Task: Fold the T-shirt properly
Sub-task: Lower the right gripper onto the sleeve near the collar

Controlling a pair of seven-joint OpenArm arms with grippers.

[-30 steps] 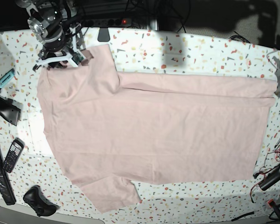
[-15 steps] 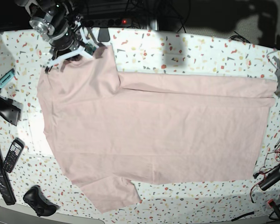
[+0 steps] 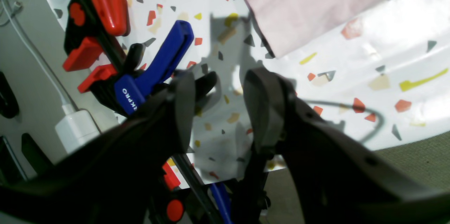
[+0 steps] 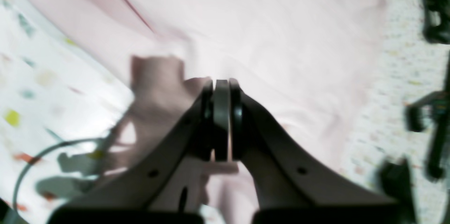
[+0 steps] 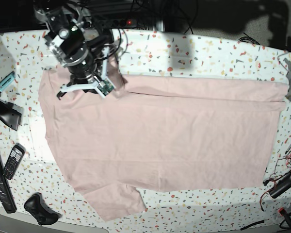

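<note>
White capital letters, of which "KPRO" can be read, run along the handle of the blue plastic bar clamp (image 3: 154, 69) lying beside a red-and-black one at the worktop's edge, in the left wrist view; the start of the word is hidden. No other lettering is legible in any view.

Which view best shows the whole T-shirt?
The base view: the T-shirt lies spread across the table, both sleeves visible. The right wrist view shows blurred pink cloth around the pincer; the left wrist view catches just one corner.
</note>
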